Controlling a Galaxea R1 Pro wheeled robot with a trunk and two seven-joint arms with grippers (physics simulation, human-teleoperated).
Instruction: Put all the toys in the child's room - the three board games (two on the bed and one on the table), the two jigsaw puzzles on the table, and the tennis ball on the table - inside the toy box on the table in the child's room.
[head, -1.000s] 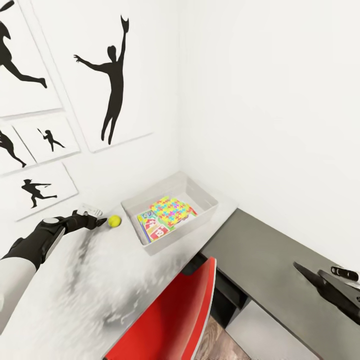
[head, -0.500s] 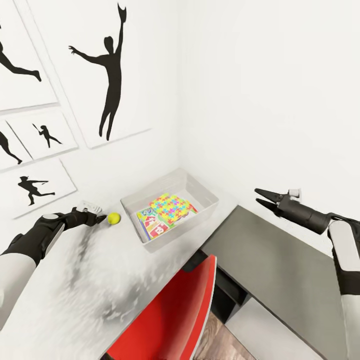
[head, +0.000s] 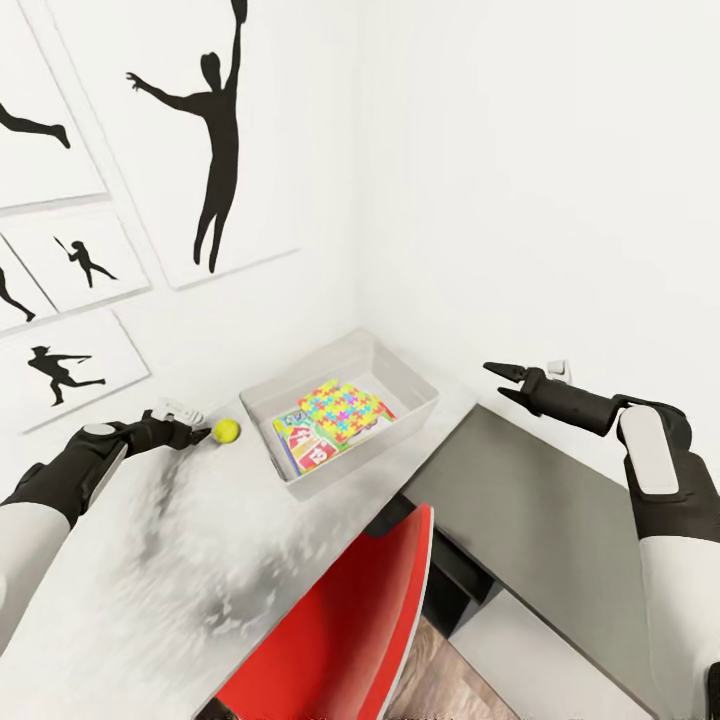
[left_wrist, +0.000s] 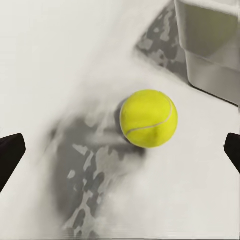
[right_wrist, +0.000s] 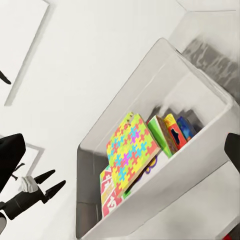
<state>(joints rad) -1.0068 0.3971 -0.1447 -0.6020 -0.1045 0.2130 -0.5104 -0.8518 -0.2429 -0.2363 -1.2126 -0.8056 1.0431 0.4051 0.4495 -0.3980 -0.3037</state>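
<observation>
Ball (head: 227, 430) lies on the bench (head: 150, 560) beside the bin (head: 415, 385), just ahead of the left gripper (head: 200, 433), jaws wide. Right gripper (head: 497, 382) hangs spread. Next, jaws must straddle and close on it.

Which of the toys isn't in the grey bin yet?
The tennis ball: it lies on the pale table beside the toy box, between the open left pincer's tips. The jigsaw and game boxes lie inside.

Red chair (head: 345, 630) below silhouette pictures (head: 205, 140).
</observation>
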